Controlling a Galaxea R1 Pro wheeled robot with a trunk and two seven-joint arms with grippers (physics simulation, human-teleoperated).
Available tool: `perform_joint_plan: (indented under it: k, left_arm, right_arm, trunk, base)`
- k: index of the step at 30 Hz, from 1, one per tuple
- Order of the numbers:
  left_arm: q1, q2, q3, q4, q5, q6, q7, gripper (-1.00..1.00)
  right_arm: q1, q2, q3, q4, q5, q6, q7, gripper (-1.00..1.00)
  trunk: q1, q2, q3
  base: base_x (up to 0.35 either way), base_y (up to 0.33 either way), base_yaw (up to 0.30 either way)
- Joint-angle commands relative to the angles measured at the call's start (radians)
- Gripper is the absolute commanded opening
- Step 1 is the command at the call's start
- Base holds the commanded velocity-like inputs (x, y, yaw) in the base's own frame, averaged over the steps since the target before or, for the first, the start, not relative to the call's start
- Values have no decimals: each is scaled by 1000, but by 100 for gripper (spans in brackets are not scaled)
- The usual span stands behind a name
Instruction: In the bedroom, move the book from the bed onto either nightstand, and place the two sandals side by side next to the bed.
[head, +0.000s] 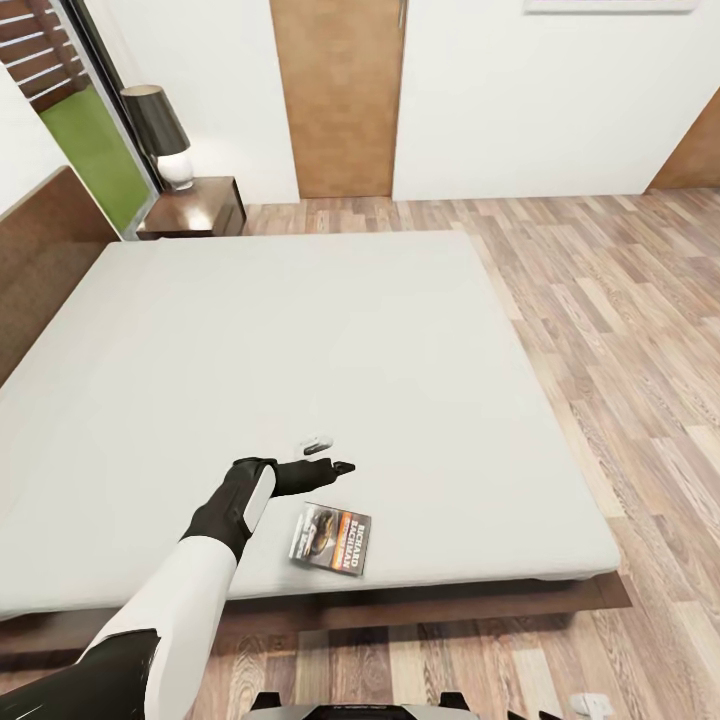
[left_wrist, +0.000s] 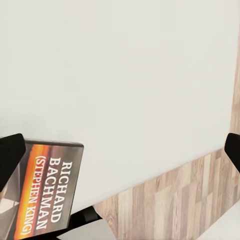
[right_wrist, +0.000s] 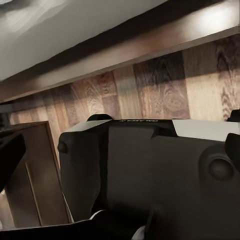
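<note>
The large low bed (head: 300, 350) with its dark brown wooden frame and plain pale grey-white mattress spreads across the light-brown wood-plank floor (head: 620, 330). The small thin paperback book (head: 331, 538), dark-covered with an orange band and white "RICHARD BACHMAN" lettering, lies flat on the mattress close to the near edge. The left arm reaches over the bed from the near left, and its black left claw (head: 322, 455) hangs just beyond the book, not touching it, its two fingers spread apart with nothing between them. In the left wrist view the book (left_wrist: 47, 192) sits beside one dark fingertip. A small dark-brown wooden nightstand (head: 195, 207) stands at the far left corner of the bed, carrying a dark-shaded lamp (head: 160, 133). The right claw's fingers are apart.
</note>
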Motion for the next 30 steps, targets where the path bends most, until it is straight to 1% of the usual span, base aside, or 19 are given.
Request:
perform_joint_plan:
  k: [1, 2, 30]
  left_arm:
    - [-1, -1, 6, -1, 6, 9, 0, 100]
    - [-1, -1, 6, -1, 6, 9, 0, 100]
    - [-1, -1, 7, -1, 7, 9, -1, 100]
  right_arm:
    - [0, 0, -1, 1, -3, 1, 9, 100]
    - [0, -1, -1, 1, -3, 0, 14, 100]
    - [0, -1, -1, 3, -2, -4, 21, 100]
  trunk:
    - [0, -1, -1]
    - [0, -1, -1]
    - [108, -197, -89]
  base:
    - [0, 0, 0]
    - [0, 0, 0]
    - [0, 0, 0]
